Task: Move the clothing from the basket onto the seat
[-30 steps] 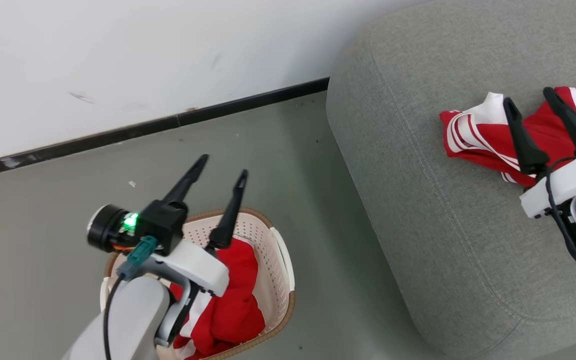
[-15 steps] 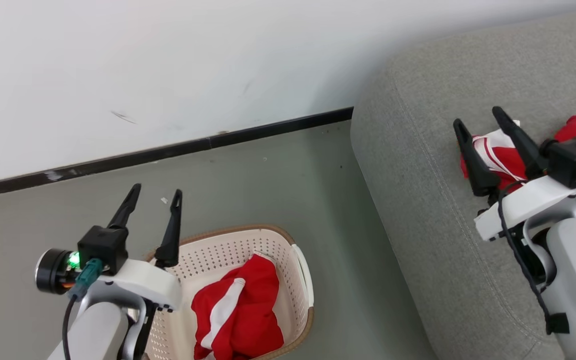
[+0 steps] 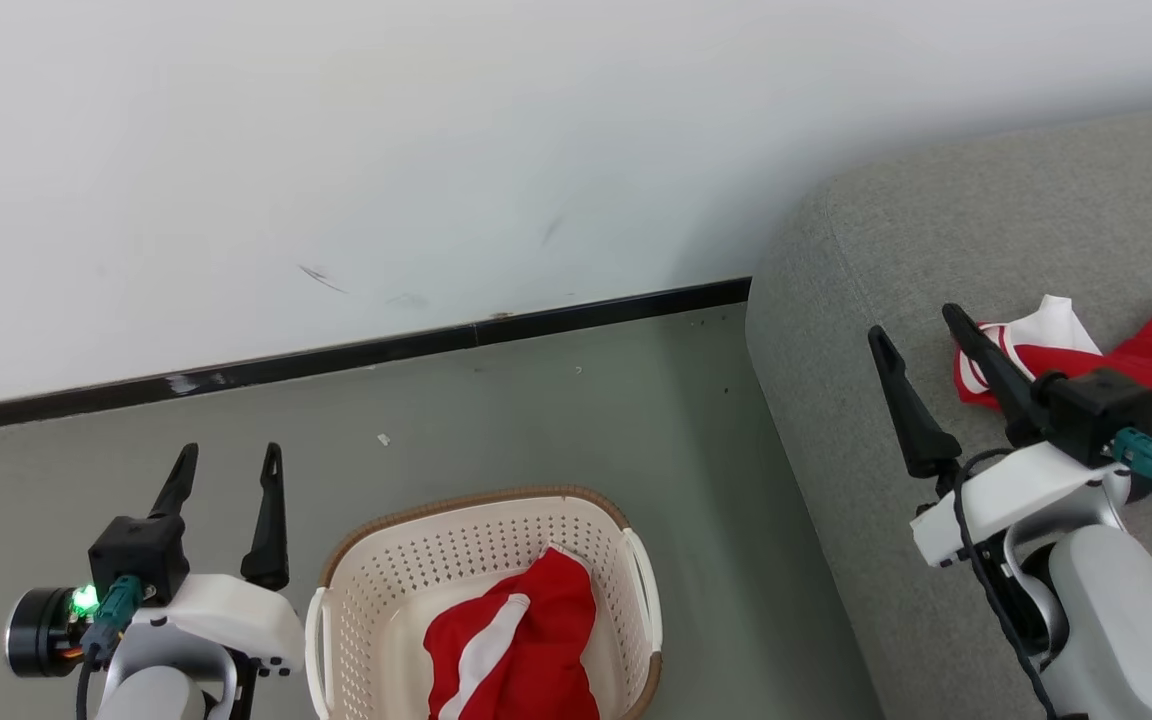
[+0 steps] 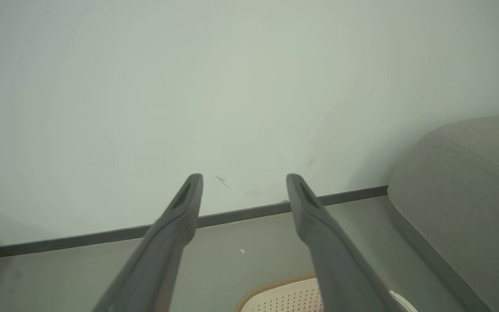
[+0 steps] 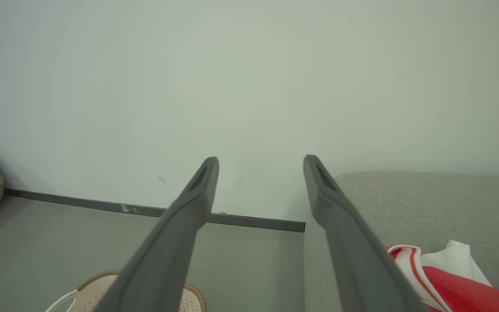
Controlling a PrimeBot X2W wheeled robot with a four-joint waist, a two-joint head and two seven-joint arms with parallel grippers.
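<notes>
The cream basket (image 3: 366, 600) with its brown rim stands on the floor at the bottom centre, and a red garment with a white stripe (image 3: 521, 650) lies inside it. Another red and white garment (image 3: 1136, 360) rests on the grey sofa (image 3: 836, 330) at the right. My left gripper (image 3: 226, 460) is open, held above the floor just left of the basket, with nothing between its fingers. Above the sofa's left part my right gripper (image 3: 921, 325) is open too, just left of the garment there. The right wrist view shows that garment (image 5: 457, 281) beside the sofa (image 5: 405, 199) and the basket rim (image 5: 102, 281).
A white wall (image 3: 436, 150) with a black baseboard (image 3: 436, 345) runs behind the basket and meets the sofa's rounded corner. Grey-green floor (image 3: 556, 430) lies between basket, wall and sofa. The left wrist view shows the basket's rim (image 4: 284, 294) and the sofa's end (image 4: 461, 182).
The camera has tilted up and shifted the whole scene down. My left gripper has drawn off the basket to its left side. My right gripper has pulled back leftwards off the garment on the sofa.
</notes>
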